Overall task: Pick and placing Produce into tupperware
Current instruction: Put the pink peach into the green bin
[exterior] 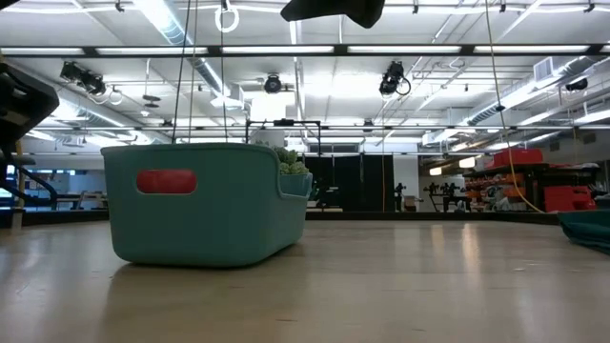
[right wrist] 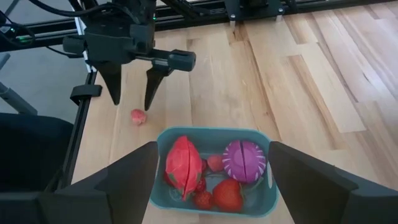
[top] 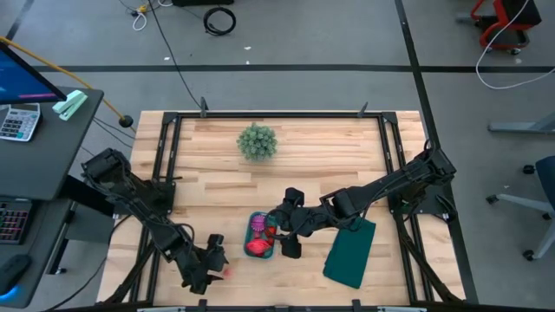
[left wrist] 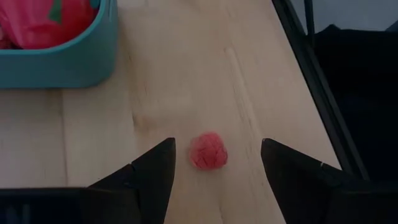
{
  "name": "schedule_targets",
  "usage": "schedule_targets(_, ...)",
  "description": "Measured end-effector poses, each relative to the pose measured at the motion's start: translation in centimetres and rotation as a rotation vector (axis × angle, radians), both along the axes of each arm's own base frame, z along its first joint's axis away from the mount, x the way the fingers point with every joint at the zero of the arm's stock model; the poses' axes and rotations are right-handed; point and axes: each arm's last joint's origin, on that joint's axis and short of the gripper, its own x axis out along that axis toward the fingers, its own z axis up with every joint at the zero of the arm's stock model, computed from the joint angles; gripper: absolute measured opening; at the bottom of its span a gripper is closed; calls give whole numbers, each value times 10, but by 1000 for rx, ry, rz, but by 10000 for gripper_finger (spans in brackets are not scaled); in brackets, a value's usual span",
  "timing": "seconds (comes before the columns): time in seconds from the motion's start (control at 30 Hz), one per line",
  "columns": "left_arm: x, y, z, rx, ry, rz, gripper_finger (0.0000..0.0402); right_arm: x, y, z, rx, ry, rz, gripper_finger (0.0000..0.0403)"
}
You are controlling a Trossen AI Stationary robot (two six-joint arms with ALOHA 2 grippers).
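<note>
The teal tupperware (right wrist: 214, 138) stands on the table near its front edge and holds several red pieces and a purple round piece (right wrist: 244, 158). My right gripper (right wrist: 214, 186) hovers above it, open, one finger over each side, touching nothing. In the low view the tupperware (exterior: 205, 214) stands in front of the green plant, with the dark-green slab at the right edge and a dark part of the arm at the top edge. A small red raspberry-like piece (left wrist: 208, 150) lies on the wood to the tub's left. My left gripper (left wrist: 217, 165) is open with a finger on either side of that piece, apart from it.
A spiky green plant (top: 257, 141) stands toward the far edge. A dark-green slab (top: 351, 251) lies right of the tub. The black frame rail (left wrist: 311, 81) runs along the table's near edge close to the small red piece. Bare wood lies between plant and tub.
</note>
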Motion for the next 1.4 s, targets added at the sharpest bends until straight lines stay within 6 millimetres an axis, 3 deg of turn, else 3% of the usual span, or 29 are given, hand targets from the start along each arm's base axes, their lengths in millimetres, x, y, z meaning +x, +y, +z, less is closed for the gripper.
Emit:
schedule_targets(0.27, 1, -1, -1, 0, -8, 5, 242, 0, 0, 0, 0, 0, 0, 315)
schedule_targets(0.67, 13, -12, -31, -15, -20, 20, 242, 0, 0, 0, 31, 1, -22, 316)
schedule_targets(1.07, 10, -8, -37, 16, 34, 90, 241, 0, 1, 0, 51, 2, -35, 316)
schedule_targets(1.23, 8, -9, -37, 30, 28, 104, 219, 0, 1, 0, 51, 1, -35, 316)
schedule_targets(1.4, 8, -8, -38, 39, 29, 113, 165, 0, 1, 0, 51, 1, -35, 316)
